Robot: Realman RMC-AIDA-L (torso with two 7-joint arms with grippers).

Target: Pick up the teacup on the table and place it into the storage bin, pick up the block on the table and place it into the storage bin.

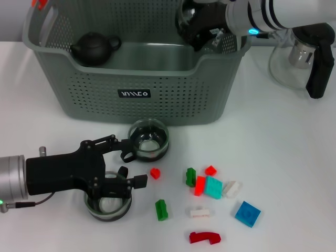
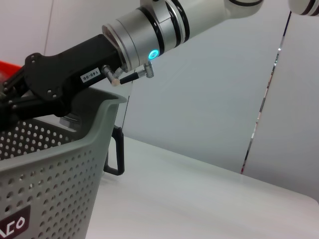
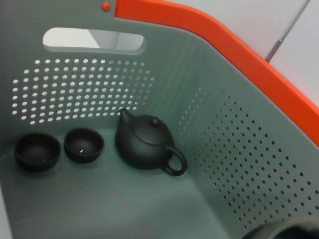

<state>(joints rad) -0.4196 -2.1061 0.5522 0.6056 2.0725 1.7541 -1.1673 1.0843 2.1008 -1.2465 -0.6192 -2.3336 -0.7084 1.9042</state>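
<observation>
Left gripper (image 1: pixel 127 167), lower left of the head view: fingers spread wide, holding nothing, hovering between two glass teacups. Near teacup (image 1: pixel 108 203) sits beneath its lower finger; second teacup (image 1: pixel 149 139) sits below its upper finger, just in front of the storage bin (image 1: pixel 157 89). Red block (image 1: pixel 155 172) lies immediately right of the fingertips, the closest block to this arm. Further blocks scattered lower centre. Bin, upper centre, holds a dark teapot (image 3: pixel 145 143) and two dark cups (image 3: pixel 83 144). Right gripper (image 1: pixel 202 26), upper right, over the bin's far corner; fingers nearly closed.
</observation>
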